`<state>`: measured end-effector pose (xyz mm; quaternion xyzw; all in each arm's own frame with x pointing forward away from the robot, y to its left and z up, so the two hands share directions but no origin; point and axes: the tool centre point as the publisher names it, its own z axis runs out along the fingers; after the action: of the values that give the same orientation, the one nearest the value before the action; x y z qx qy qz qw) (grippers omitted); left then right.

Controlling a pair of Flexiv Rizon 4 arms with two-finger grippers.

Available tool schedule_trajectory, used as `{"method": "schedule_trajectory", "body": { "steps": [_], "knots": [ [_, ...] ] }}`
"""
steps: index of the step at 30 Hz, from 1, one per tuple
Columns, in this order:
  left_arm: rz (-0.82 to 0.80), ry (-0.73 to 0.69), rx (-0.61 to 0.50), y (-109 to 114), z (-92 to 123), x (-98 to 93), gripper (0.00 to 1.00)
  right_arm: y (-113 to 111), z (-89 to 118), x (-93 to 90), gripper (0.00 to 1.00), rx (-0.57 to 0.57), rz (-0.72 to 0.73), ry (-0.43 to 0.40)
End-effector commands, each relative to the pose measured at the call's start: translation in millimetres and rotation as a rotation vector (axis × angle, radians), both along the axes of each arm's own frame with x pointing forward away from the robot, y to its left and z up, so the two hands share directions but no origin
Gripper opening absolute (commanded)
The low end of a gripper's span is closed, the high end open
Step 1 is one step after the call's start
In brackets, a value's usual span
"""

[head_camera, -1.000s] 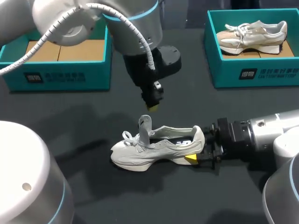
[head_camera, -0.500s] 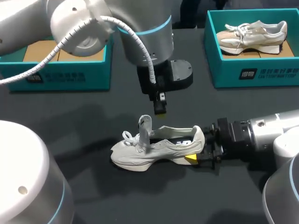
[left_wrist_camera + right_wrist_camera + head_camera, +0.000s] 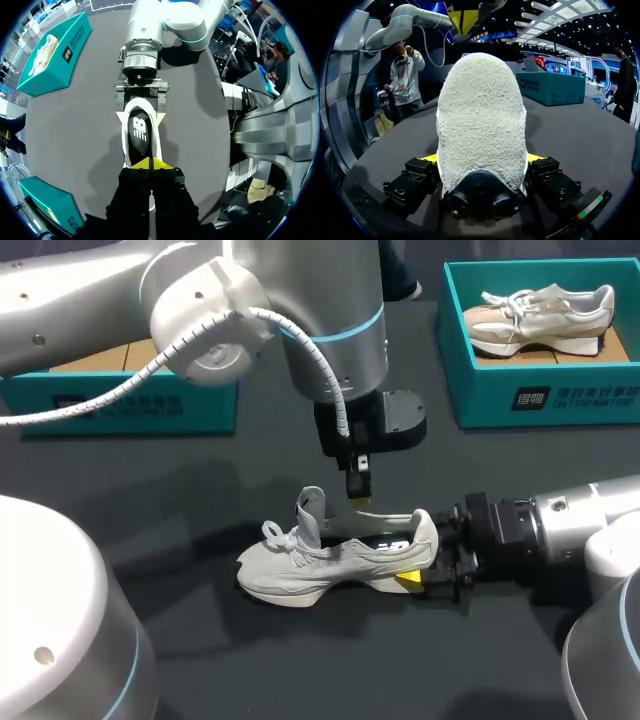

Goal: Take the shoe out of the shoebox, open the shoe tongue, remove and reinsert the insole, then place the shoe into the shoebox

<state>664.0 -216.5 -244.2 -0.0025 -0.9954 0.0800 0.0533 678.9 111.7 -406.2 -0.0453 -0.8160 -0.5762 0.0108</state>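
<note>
The left claw hangs just above the shoe's opening with its yellow tips pressed together and nothing between them. Directly under it lies the dark insole with a white mark, seated inside the pale grey lace-up sneaker. The sneaker stands on its sole on the black table, toe toward nine o'clock and heel toward three. Its grey tongue stands upright, just at nine o'clock of the left claw. The right claw pinches the heel from both sides, which steadies the shoe.

I judge the step in hand to be lifting out the insole. To do it well, the left claw should part its tips only a little. It should come down at the heel end of the insole, clear of the tongue and laces. Catching the insole's edge rather than pressing on its flat middle should help, as should peeling upward while the right claw keeps its hold.

The teal cardboard shoebox lies at ten o'clock. A second teal box, at two o'clock, holds a beige sneaker.
</note>
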Motion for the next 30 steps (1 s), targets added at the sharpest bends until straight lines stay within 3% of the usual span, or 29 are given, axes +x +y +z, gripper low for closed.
{"method": "schedule_trajectory", "body": {
  "steps": [1,7,13,30],
  "knots": [
    [-0.001,0.0,-0.002,1,1,-0.4,0.0,0,1,-0.4,0.0,-0.004,0.0,0.001],
    [0.008,0.027,0.017,-19,-38,9.8,0.0,0,1,-0.4,0.0,-0.004,0.0,0.001],
    [-0.003,0.06,0.024,-28,-60,19.2,0.0,0,1,-0.4,0.0,-0.004,0.0,0.001],
    [-0.026,0.13,0.085,-15,-102,10.0,0.0,0,1,-0.4,0.0,-0.004,0.0,0.001]
  ]
}}
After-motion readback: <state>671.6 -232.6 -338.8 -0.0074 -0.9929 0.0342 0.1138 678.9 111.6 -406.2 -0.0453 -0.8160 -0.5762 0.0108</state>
